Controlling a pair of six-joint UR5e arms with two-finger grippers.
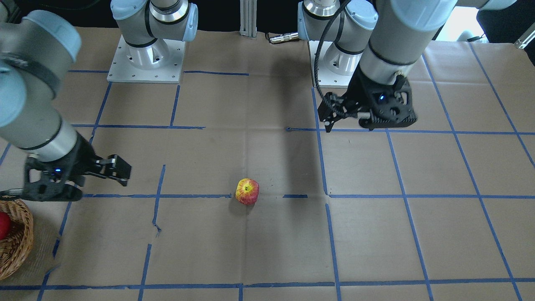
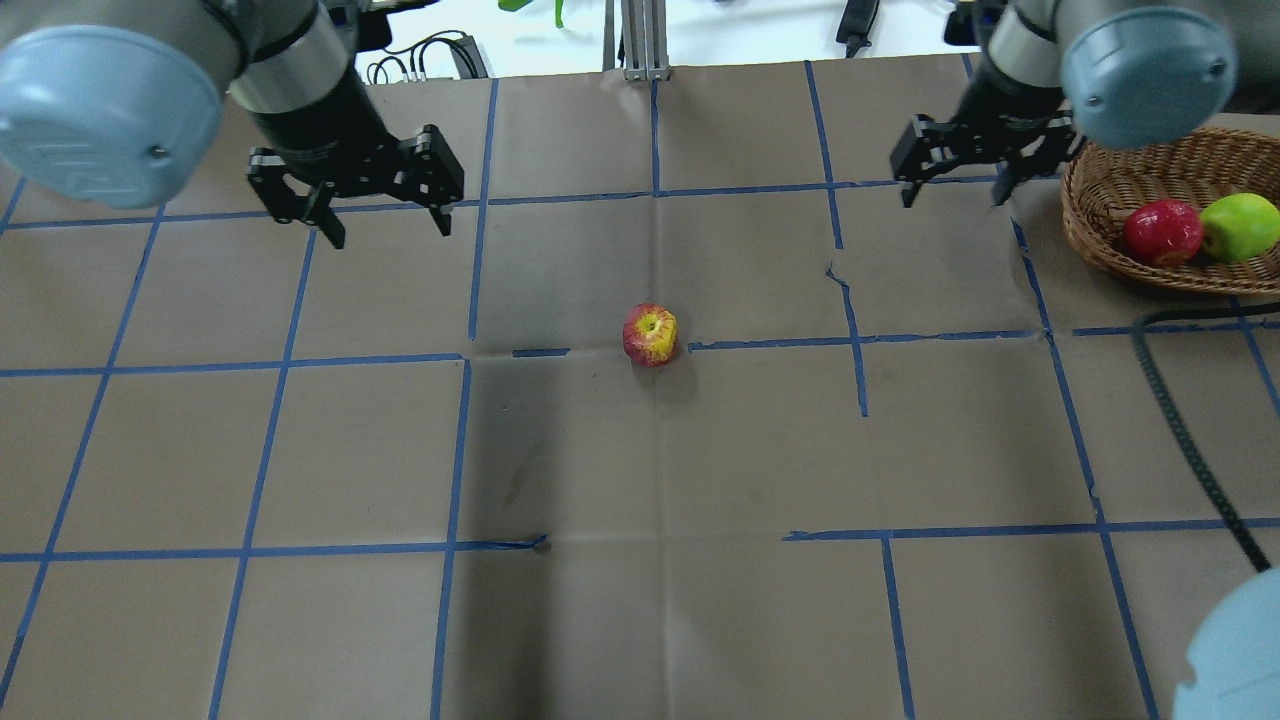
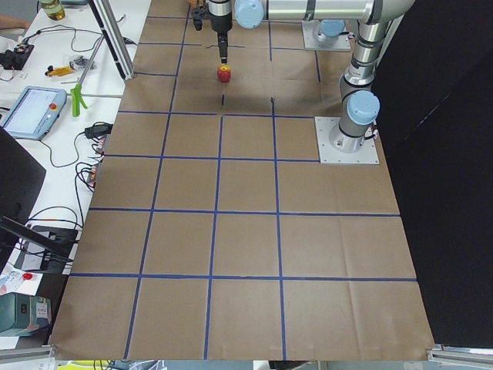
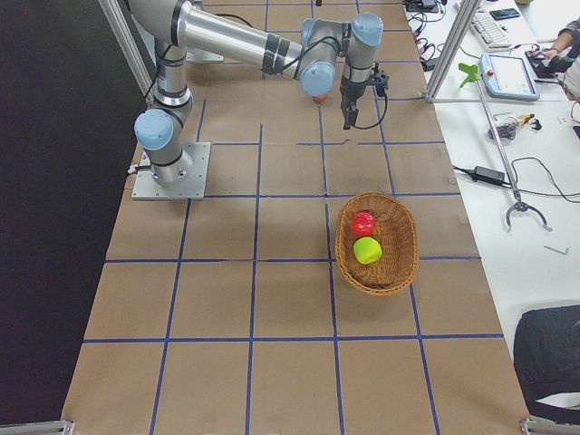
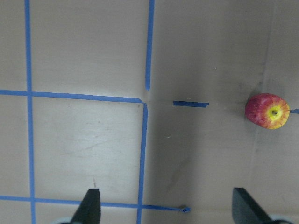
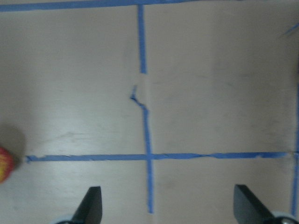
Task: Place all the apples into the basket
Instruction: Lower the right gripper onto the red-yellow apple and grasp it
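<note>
While the red apple [image 2: 1162, 232] and green apple [image 2: 1240, 226] lie in the basket [image 2: 1090, 238], my blotched apple [image 2: 650, 335] sits at the centre of the table [image 2: 640, 620]: four o'clock from the gaping left end effector [image 2: 390, 235], eight o'clock from the gaping right end effector [image 2: 950, 198], roughly equidistant.

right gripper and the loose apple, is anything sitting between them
Nothing stands between the right gripper and the apple: the overhead view shows only bare brown paper crossed by blue tape lines.
</note>
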